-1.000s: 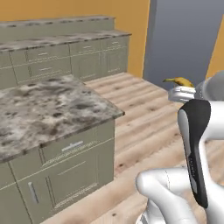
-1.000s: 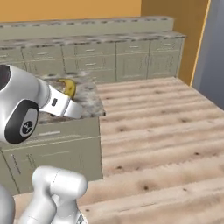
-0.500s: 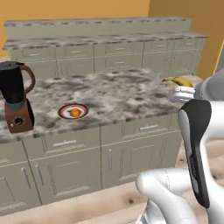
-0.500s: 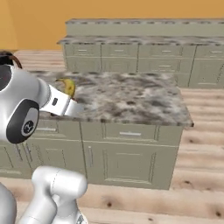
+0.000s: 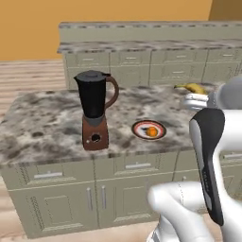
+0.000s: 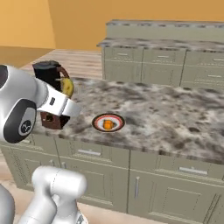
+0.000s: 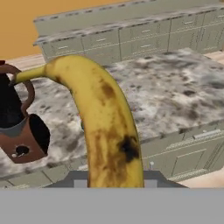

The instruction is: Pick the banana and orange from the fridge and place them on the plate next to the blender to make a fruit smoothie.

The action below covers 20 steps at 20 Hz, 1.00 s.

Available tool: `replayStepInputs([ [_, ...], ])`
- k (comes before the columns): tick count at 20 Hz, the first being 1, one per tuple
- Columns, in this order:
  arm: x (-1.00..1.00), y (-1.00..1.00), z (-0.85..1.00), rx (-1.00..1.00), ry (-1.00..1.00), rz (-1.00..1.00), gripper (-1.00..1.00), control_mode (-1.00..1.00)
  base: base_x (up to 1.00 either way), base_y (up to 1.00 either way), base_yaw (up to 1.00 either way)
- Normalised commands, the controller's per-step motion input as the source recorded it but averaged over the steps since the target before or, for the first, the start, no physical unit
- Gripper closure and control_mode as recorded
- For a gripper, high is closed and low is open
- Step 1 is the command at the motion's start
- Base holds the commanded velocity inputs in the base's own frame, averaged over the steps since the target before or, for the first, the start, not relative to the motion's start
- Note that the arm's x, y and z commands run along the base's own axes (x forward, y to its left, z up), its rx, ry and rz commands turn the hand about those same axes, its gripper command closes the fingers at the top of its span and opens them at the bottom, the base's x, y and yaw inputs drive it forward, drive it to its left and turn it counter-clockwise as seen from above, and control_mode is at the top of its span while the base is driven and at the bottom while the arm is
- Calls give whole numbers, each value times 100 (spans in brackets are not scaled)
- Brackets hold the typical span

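Observation:
My gripper (image 5: 195, 97) is shut on the banana (image 5: 191, 88), a yellow-brown curved fruit held above the right end of the island counter. Up close in the hand view the banana (image 7: 106, 129) rises from between the fingers, which show on either side of it. The plate (image 5: 138, 126) with its red-orange rim lies on the counter left of and below the gripper, and the orange (image 5: 151, 132) rests on it. From the right, the plate (image 6: 97, 120) holds the orange (image 6: 107, 124), with the banana (image 6: 67, 86) up to its left. The blender (image 5: 94, 109) stands just left of the plate. The fridge is out of view.
The granite island counter (image 5: 42, 127) has beige drawers and doors along its front (image 5: 94, 198). A second run of beige cabinets (image 5: 142, 61) lines the orange back wall. Wood floor (image 6: 83, 59) lies between the two counters.
The base has driven round, so both base views have swung: the island now faces me, with the blender and the plate in front. The banana has stayed in the gripper.

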Motion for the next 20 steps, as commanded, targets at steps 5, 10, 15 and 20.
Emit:
replayStepInputs([
  [5, 0, 0, 0, 0, 0, 0, 100, 100, 81, -8, 27],
  [10, 0, 0, 0, 0, 0, 0, 100, 100, 41, -23, 18],
  [15, 5, -54, -97, -3, 15, 16, 100, -100, 0, 0, 0],
  [20, 40, -17, -100, -27, 27, 19, 100, -100, 0, 0, 0],
])
